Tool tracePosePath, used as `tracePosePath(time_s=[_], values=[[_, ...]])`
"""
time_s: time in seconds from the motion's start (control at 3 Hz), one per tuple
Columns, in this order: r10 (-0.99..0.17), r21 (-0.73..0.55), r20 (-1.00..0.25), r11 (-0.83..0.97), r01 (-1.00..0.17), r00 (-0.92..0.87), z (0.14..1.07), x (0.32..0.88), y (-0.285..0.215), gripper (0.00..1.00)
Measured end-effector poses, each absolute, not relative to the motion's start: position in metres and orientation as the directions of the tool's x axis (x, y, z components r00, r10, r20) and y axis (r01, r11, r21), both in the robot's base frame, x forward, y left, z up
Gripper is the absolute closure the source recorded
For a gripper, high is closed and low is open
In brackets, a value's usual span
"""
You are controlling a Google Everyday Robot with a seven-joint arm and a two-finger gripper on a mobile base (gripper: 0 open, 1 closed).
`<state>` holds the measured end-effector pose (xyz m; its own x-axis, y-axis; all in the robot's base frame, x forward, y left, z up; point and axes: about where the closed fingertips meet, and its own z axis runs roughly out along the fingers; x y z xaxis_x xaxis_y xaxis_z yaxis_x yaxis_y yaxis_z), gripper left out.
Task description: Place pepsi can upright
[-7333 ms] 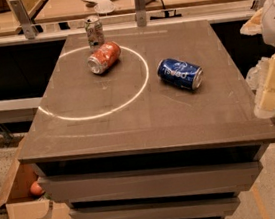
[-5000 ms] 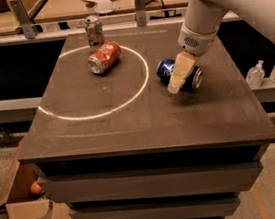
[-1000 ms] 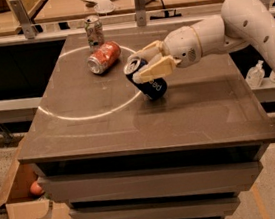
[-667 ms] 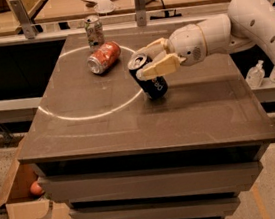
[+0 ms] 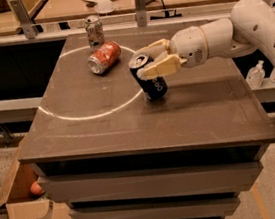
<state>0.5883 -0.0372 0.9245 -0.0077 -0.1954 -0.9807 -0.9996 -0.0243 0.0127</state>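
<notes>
The pepsi can (image 5: 150, 82) is dark blue with white lettering and a silver top. It stands nearly upright, leaning a little to the left, with its base on the dark table (image 5: 128, 117) at the right edge of the white circle. My gripper (image 5: 151, 61) reaches in from the right and is shut on the can's upper part, one cream finger in front of it and one behind.
An orange can (image 5: 104, 58) lies on its side inside the white circle (image 5: 67, 113). A silver patterned can (image 5: 94, 31) stands upright at the table's far edge. A cardboard box (image 5: 29, 206) sits on the floor at the lower left. A desk with clutter runs behind.
My gripper lifted the blue can from lying on the right of the table, carried it left and tipped it up; in the last second it has moved slightly right and stands more upright.
</notes>
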Motion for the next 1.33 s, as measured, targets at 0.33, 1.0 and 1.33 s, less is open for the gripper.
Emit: tracePosePath(time_s=[0.33,1.0,1.33], values=[[-0.182,0.019,-0.983,-0.057,-0.998,-0.009,0.925,0.588,-0.013,1.00],[-0.149,0.045,-0.989,-0.163,-0.986,-0.021,0.917,0.583,0.035,1.00],[-0.121,0.045,-0.992,-0.196,-0.980,-0.022,0.912,0.581,0.042,1.00]])
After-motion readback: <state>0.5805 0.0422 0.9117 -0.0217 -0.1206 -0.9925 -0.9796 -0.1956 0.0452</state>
